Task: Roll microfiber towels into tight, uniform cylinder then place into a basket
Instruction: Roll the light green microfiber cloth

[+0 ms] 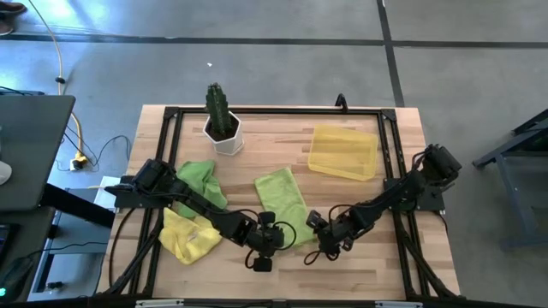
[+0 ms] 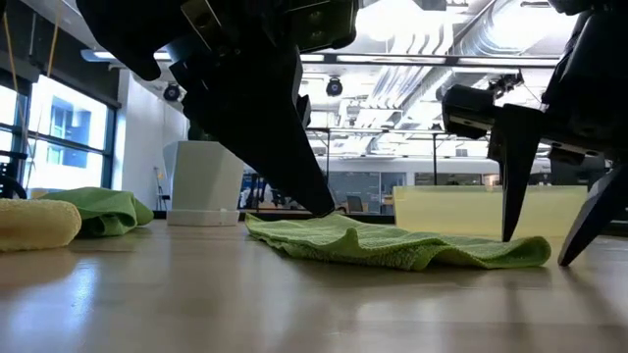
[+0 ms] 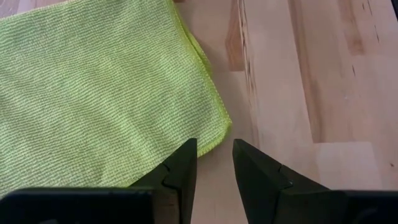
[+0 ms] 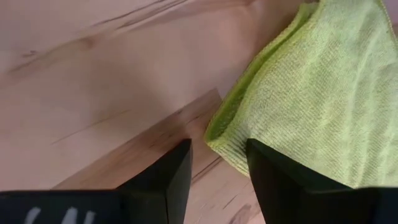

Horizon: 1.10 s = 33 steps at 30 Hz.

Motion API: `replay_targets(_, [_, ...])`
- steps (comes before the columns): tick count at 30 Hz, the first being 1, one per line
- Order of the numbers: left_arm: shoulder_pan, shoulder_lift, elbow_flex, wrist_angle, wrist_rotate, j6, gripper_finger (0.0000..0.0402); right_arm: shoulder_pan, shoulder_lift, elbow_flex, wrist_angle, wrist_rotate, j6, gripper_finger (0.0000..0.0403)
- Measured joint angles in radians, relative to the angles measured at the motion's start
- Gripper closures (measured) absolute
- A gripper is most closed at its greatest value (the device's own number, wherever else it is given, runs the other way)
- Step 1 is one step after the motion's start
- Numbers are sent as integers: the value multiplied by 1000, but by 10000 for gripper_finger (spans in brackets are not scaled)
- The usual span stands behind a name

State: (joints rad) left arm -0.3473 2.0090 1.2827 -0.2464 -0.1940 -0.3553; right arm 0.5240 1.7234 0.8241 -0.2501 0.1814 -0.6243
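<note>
A lime green microfiber towel lies folded in a long strip on the table's middle. My left gripper stands open at its near left corner, one finger over the towel's edge. My right gripper stands open over the near right corner, one finger over the cloth and the other over bare wood. A second lime green towel and a yellow towel lie crumpled at the left. The yellow basket sits at the far right. My left gripper points steeply down at the towel's near left corner; I cannot tell whether a finger touches the cloth. My right gripper has one fingertip down at the towel's top and the other beside its end; whether either touches, I cannot tell.
A white pot with a green cactus stands at the far left, beyond the crumpled towels. A black frame runs around the table. Bare wood lies along the near edge, to the right of the grippers.
</note>
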Motion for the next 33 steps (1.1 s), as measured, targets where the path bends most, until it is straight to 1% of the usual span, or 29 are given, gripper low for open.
replay_targets(3, [0, 0, 0, 1, 0, 0, 307, 0, 2, -2, 8, -1, 14, 285])
replay_targets(6, [0, 0, 0, 4, 0, 0, 307, -1, 5, -3, 17, -7, 24, 325])
replay_targets(10, [0, 0, 0, 4, 0, 0, 307, -11, 7, -4, 38, -14, 106, 380])
replay_targets(12, [-1, 0, 0, 4, 0, -2, 307, -17, 7, -4, 45, -14, 161, 396])
replay_targets(16, [-1, 0, 0, 5, 1, -9, 307, -21, 7, -4, 49, -8, 253, 399])
replay_targets(20, [-1, 0, 0, 9, 0, -8, 307, -24, -11, -5, 43, -5, 277, 401])
replay_targets(25, [-2, 0, 0, 15, -7, -8, 307, -70, -75, -7, 49, 18, 337, 402])
replay_targets(31, [-2, 0, 0, 55, -42, 49, 307, -154, -139, -6, 112, -5, 506, 402])
replay_targets(33, [-2, -1, 0, 77, -58, 72, 307, -179, -142, -6, 140, -26, 592, 402])
